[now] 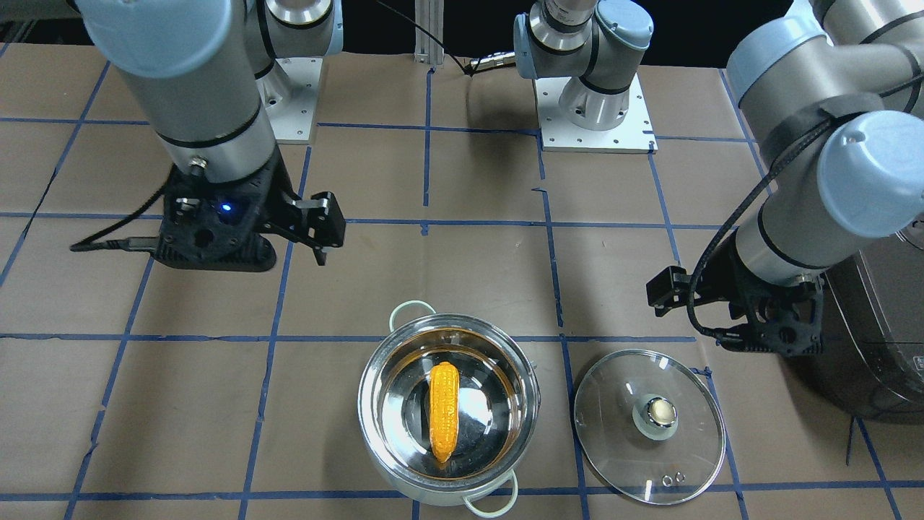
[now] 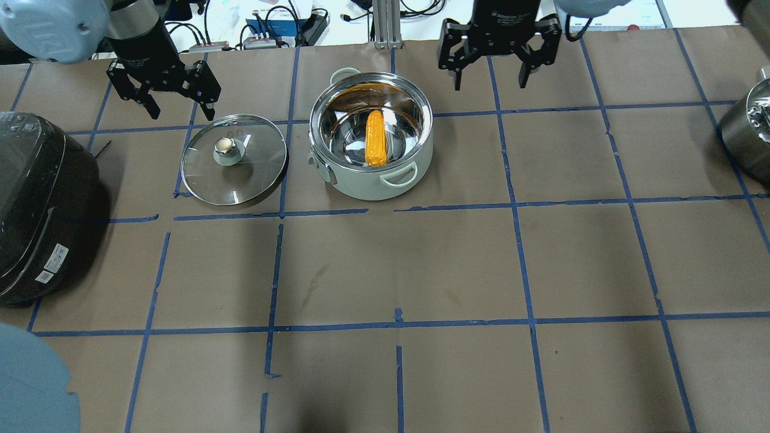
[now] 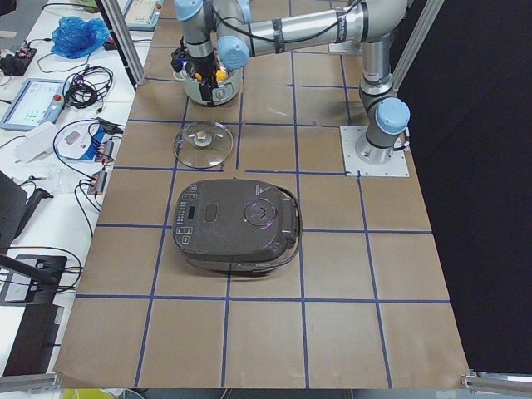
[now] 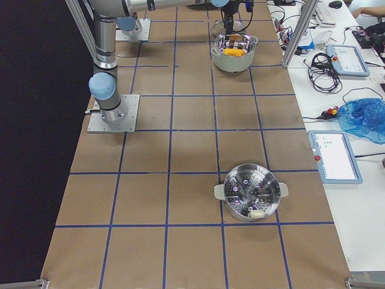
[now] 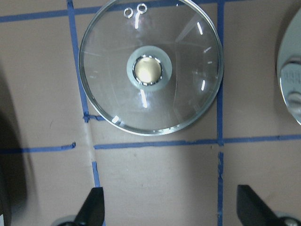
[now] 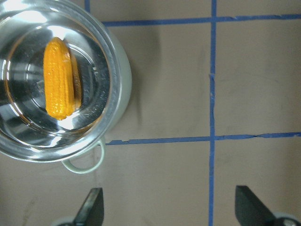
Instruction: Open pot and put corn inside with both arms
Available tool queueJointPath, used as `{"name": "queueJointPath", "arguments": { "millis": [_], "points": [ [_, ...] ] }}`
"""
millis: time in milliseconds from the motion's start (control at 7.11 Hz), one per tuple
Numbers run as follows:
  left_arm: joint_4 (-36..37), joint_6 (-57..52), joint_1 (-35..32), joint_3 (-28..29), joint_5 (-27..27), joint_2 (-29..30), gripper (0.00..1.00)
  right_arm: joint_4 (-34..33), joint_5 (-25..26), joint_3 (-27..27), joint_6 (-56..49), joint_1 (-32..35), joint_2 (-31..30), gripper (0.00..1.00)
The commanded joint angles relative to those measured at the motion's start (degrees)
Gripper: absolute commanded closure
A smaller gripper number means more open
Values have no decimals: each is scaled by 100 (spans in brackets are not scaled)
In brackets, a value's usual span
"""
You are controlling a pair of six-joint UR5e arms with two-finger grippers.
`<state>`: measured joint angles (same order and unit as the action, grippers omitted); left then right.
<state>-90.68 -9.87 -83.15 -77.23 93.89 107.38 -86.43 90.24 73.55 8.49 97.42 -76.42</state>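
The left pincer [image 2: 180, 111] hangs wide open and empty over the worktop [image 2: 421, 270], just beside the glass lid [image 2: 255, 171], which lies flat next to the pot [image 2: 373, 183]. The right pincer [image 2: 490, 83], equally spread and empty, hovers near the pot's other side. A dark rice cooker [image 2: 36, 204] sits near the lid. The corn [image 2: 375, 138] lies inside the open pot.

The pot [image 2: 361, 187] is lined with mirror-polished steel and coated outside in a pale, smooth finish. The corn [image 2: 374, 138] is moulded in glossy yellow-orange plastic. The lid [image 2: 255, 169] is formed of clear glass, its knob [image 2: 225, 145] of shiny metal. The worktop [image 2: 457, 264] is covered in matt brown paper, gridded with blue tape [image 2: 541, 205].
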Motion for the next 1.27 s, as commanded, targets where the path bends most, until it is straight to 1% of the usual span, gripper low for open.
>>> {"name": "queueJointPath", "arguments": {
  "millis": [0, 141, 281, 422, 1125],
  "points": [
    [-607, 3, -131, -64, -11, -681, 0, 56, 2, 1175, -557, -477, -1012, 14],
    [-592, 29, -227, -73, -46, -753, 0, 39, 2, 1310, -568, -505, -1102, 12],
    [-583, -67, -254, -91, -185, -858, 0, -31, -50, 1285, -585, -479, -1112, 0],
    [-539, 19, -263, -82, -543, -824, 0, -23, 10, 1250, -585, -470, -1121, 0],
    [-477, -24, -255, -108, -529, -841, 0, -41, 11, 1276, -577, -426, -1147, 0]
  ]
}}
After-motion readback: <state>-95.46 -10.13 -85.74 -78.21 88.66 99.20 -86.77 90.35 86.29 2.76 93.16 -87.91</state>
